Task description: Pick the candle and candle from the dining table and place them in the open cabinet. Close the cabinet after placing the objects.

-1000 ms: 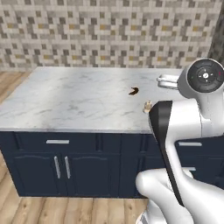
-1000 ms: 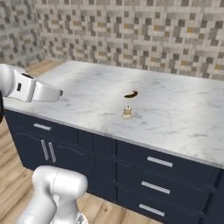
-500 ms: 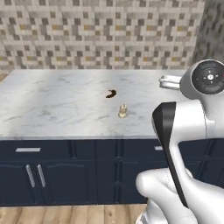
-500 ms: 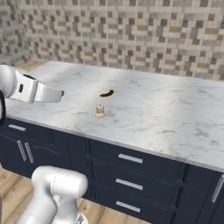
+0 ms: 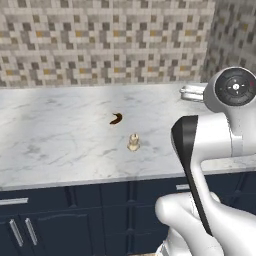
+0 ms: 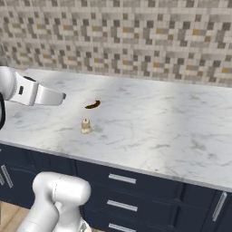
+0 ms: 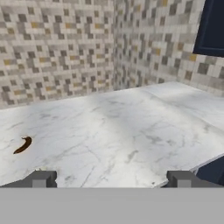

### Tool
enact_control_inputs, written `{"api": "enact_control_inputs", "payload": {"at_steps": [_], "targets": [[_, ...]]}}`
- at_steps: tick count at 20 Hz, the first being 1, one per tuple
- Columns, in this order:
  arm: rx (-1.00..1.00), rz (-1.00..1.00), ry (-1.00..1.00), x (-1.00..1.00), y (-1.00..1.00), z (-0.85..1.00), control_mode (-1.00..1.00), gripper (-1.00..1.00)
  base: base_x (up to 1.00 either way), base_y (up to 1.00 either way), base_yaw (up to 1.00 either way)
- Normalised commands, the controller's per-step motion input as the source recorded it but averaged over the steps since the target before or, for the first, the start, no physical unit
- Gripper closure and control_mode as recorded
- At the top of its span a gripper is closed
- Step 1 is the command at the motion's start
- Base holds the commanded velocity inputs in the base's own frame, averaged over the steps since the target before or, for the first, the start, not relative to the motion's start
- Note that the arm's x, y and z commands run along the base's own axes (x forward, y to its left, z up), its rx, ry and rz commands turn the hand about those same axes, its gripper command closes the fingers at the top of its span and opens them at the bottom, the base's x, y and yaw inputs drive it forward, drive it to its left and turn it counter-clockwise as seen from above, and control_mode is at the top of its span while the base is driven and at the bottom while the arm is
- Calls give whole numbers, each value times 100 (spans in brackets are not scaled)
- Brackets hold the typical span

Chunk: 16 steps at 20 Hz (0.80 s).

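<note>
A short lumpy cream candle (image 5: 133, 142) (image 6: 85, 126) stands upright on the dining table (image 5: 50, 135) (image 6: 158, 122), a white marble top with grey veins. My gripper (image 7: 111, 181) is open, its two dark fingertips (image 7: 41, 179) wide apart with nothing between them. It looks along the marble top (image 7: 131, 131) towards the tiled corner. My hand (image 6: 50, 96) hangs above the table, left of the candle in the right base view and apart from it. A navy cabinet (image 7: 212, 26) edge shows high on the wall at the upper right of the hand view.
A brown crescent pastry (image 5: 116, 118) (image 6: 92, 104) (image 7: 22, 144) lies just behind the candle. Navy drawer fronts with silver handles (image 6: 122, 179) run below the table's front edge. A mosaic tile wall (image 5: 100, 45) backs the table. My white arm (image 5: 210, 150) fills the right of the left base view.
The whole picture has shifted in both base views, so the base has driven along and closer to the table. The gripper stays open. The candle and pastry keep their places on the marble.
</note>
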Motion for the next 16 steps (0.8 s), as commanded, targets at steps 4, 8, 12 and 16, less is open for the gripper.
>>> {"api": "enact_control_inputs", "payload": {"at_steps": [4, 8, 12, 16], "targets": [[0, 0, 0, 0, 0, 0, 100, -100, 47, 38, -21], [0, 0, 0, 0, 0, 0, 100, -100, 26, 50, -19], [0, 0, 0, 0, 0, 0, 100, -100, 33, 64, -18], [0, 0, 0, 0, 0, 0, 100, -100, 49, 43, -9]]}}
